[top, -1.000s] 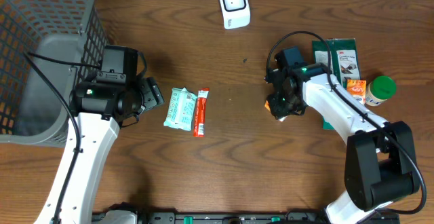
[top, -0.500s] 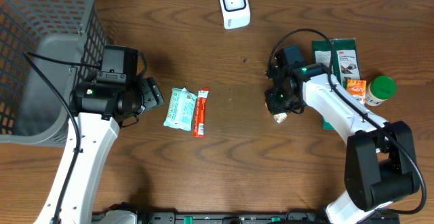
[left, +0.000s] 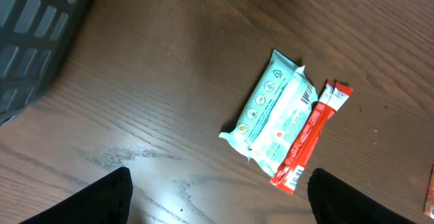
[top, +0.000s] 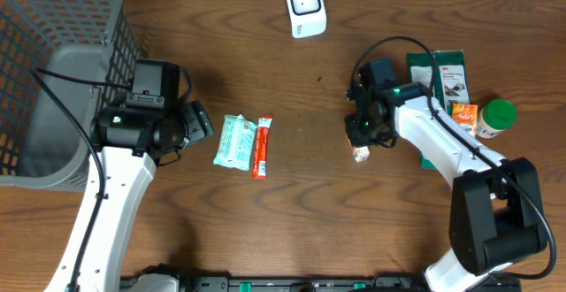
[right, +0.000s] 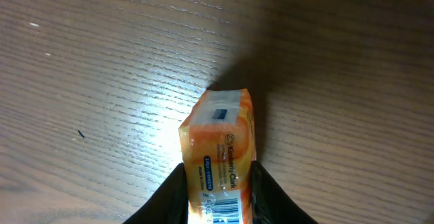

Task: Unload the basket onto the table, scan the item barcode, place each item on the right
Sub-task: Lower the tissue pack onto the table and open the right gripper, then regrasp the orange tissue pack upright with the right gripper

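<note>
The orange pack is clamped on both sides by the right gripper, with a barcode seen at its near end. It is held at the table, right of centre and well apart from the scanner. The left gripper is held wide open near a mint packet and a red stick.

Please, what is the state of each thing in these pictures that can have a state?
right end effector: closed on the orange packet, a finger against each side.
orange packet: gripped, barcode end at the fingers.
left end effector: open, empty.
teal wipes pack: lying flat, not gripped.
red stick sachet: lying flat, against the teal wipes pack.
green-lidded jar: upright, lid on.
white scanner: untouched, nothing in front of it.
</note>
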`<state>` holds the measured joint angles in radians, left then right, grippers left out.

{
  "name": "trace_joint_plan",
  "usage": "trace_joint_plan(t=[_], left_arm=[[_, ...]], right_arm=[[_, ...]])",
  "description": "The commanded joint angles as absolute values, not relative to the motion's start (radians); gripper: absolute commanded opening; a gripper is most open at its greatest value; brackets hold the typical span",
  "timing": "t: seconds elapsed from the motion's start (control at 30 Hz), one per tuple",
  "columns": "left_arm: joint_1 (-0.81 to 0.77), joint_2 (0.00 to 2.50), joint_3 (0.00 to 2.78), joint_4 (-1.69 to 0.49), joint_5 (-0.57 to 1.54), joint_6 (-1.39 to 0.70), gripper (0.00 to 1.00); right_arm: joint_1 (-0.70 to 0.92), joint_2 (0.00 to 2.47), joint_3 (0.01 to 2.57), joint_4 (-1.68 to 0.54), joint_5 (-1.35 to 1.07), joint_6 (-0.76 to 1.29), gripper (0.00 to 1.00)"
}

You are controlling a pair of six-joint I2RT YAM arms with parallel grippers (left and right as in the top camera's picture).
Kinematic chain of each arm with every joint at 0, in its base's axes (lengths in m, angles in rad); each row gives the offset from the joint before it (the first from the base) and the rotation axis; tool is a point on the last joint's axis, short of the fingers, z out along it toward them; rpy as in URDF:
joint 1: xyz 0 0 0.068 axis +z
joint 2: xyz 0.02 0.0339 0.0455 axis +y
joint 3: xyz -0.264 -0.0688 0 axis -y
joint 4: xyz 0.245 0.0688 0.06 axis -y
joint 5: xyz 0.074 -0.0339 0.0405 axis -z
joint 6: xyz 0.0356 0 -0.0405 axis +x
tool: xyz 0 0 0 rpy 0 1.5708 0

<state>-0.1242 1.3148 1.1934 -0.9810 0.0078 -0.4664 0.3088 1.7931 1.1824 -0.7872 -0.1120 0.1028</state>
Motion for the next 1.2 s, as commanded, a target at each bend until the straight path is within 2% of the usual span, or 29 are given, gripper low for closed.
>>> trace_joint_plan(t=[0.0, 0.2, 0.6, 0.93, 1.17], left_arm=[[-0.119, 1.313, 1.198, -0.983, -0.005, -0.456, 0.83], [-0.119, 1.313, 1.198, -0.983, -0.005, -0.456, 0.83], [-0.119, 1.313, 1.198, -0.983, -0.005, -0.456, 0.84], [-0.119, 1.313, 1.198, -0.983, -0.005, -0.456, 0.84], [-0.119, 1.313, 1.198, -0.983, -0.005, -0.456, 0.84]], right_arm=[[0.316, 1.802, 1.178, -0.783, -0.105, 0.112, 0.23], [0.316, 1.802, 1.178, -0.778, -0.106, 0.112, 0.23], [0.327, 1.802, 1.178, -0.778, -0.178, 0.146, 0.39], [0.339, 1.802, 1.178, -0.752, -0.377, 0.144, 0.41], [0.328, 1.802, 1.178, -0.748, -0.317, 0.073, 0.42]])
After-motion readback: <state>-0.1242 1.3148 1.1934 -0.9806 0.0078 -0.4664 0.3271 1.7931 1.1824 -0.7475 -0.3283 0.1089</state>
